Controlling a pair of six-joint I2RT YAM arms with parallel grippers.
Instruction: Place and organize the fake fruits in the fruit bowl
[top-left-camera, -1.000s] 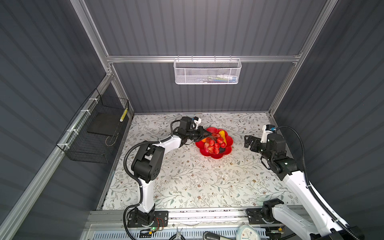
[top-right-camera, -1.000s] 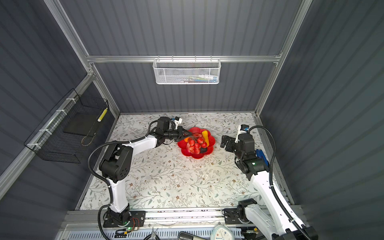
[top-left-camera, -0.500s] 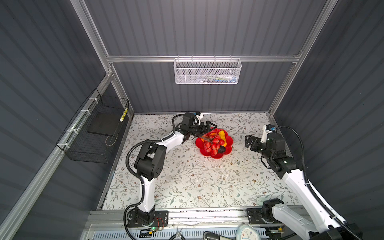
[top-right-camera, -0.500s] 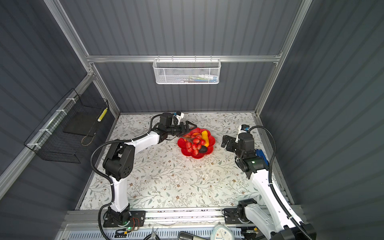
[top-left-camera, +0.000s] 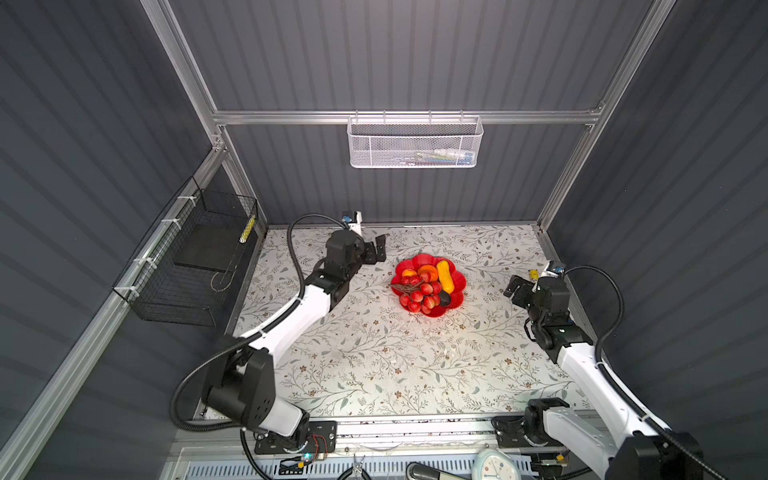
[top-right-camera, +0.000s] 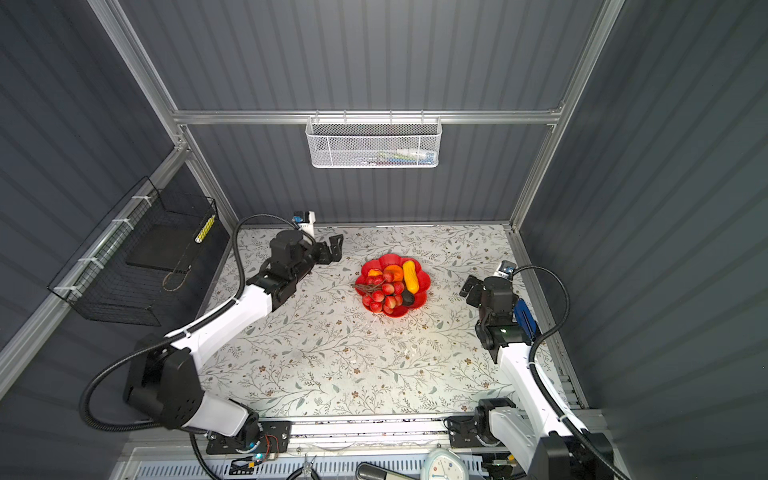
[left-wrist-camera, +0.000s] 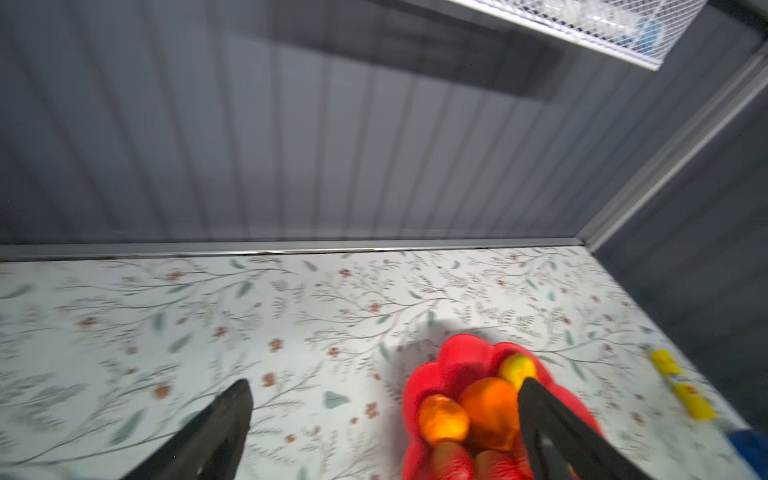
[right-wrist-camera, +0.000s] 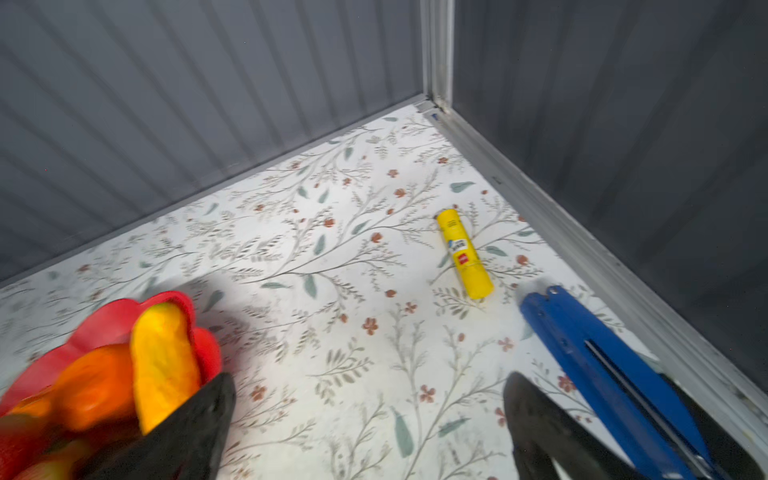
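Note:
The red flower-shaped fruit bowl (top-left-camera: 422, 261) (top-right-camera: 388, 259) sits at the middle back of the table in both top views. The fake fruits lie in it: a big orange (top-left-camera: 428, 272), a small orange (top-left-camera: 409, 273), a yellow oblong fruit (top-left-camera: 445, 276), a dark avocado (top-left-camera: 444, 298) and a red berry bunch (top-left-camera: 419, 297). My left gripper (top-left-camera: 376, 249) (left-wrist-camera: 384, 399) hovers open and empty just left of the bowl (left-wrist-camera: 461, 353). To the right of the bowl, my right gripper (top-left-camera: 515, 286) (right-wrist-camera: 370, 399) is open and empty over bare table.
A yellow glue stick (right-wrist-camera: 463, 253) (top-left-camera: 532, 273) and a blue tool (right-wrist-camera: 602, 374) (top-right-camera: 524, 318) lie near the right wall. A white mesh basket (top-left-camera: 415, 141) hangs on the back wall. On the left wall hangs a black wire basket (top-left-camera: 195, 266).
My left gripper has opened and drawn back from the bowl's left rim toward the back left. The right arm has moved a little to the right.

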